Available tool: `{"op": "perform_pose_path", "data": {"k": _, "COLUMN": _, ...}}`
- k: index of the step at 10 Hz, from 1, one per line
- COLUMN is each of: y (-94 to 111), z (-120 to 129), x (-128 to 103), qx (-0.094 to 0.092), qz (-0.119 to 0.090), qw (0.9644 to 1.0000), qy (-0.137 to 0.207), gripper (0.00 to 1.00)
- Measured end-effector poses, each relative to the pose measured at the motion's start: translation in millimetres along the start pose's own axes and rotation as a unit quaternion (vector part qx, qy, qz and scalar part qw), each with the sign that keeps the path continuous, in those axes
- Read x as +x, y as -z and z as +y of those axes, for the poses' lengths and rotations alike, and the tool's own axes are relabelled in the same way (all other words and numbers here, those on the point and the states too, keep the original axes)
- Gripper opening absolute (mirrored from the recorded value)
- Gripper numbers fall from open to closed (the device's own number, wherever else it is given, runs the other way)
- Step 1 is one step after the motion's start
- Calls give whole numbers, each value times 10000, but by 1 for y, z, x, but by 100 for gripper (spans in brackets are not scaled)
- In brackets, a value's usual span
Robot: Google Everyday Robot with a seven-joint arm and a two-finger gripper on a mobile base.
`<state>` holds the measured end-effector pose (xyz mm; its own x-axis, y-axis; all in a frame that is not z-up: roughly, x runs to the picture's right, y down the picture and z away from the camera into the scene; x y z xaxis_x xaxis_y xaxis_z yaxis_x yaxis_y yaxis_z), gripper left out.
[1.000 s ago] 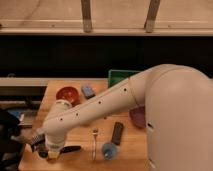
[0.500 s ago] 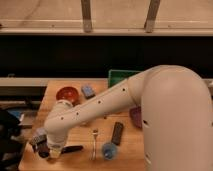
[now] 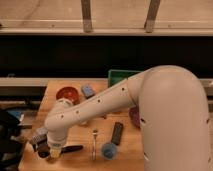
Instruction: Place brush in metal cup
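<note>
Claw (image 3: 46, 150) sits at lower left of worktop (image 3: 80, 135), at brush (image 3: 67, 149) head; finger state cannot be told.

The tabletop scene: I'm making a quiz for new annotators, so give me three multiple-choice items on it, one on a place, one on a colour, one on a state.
1. Where is the gripper?
A. Over the green bin
B. Low at the table's front left corner
C. Raised above the purple bowl

2. What colour is the bowl at the back left of the table?
A. Red
B. White
C. Yellow

3. How does the fork lie?
A. Standing in a cup
B. Held by the gripper
C. Flat on the wood, apart from the gripper

Answers:
1 B: the arm reaches down to the front left corner, beside the brush.
2 A: the bowl near the back left edge is red.
3 C: the fork lies flat between the brush and the blue cup, untouched.
</note>
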<state>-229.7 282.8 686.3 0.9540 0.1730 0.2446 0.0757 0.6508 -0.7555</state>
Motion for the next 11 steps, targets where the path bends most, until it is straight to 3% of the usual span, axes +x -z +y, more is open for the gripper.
{"op": "perform_pose_path", "data": {"k": 3, "y": 3, "z": -2, "x": -1, "qx": 33, "qz": 3, "qw": 10000, "qy": 23, "gripper": 74}}
{"op": "perform_pose_path", "data": {"k": 4, "y": 5, "z": -2, "x": -1, "qx": 51, "qz": 0, "qw": 10000, "qy": 21, "gripper": 78}}
{"op": "perform_pose_path", "data": {"k": 8, "y": 21, "z": -7, "x": 3, "qx": 243, "qz": 20, "qw": 9997, "qy": -47, "gripper": 79}}
{"op": "perform_pose_path", "data": {"k": 11, "y": 56, "z": -25, "x": 18, "qx": 672, "qz": 104, "qw": 9972, "qy": -318, "gripper": 79}}
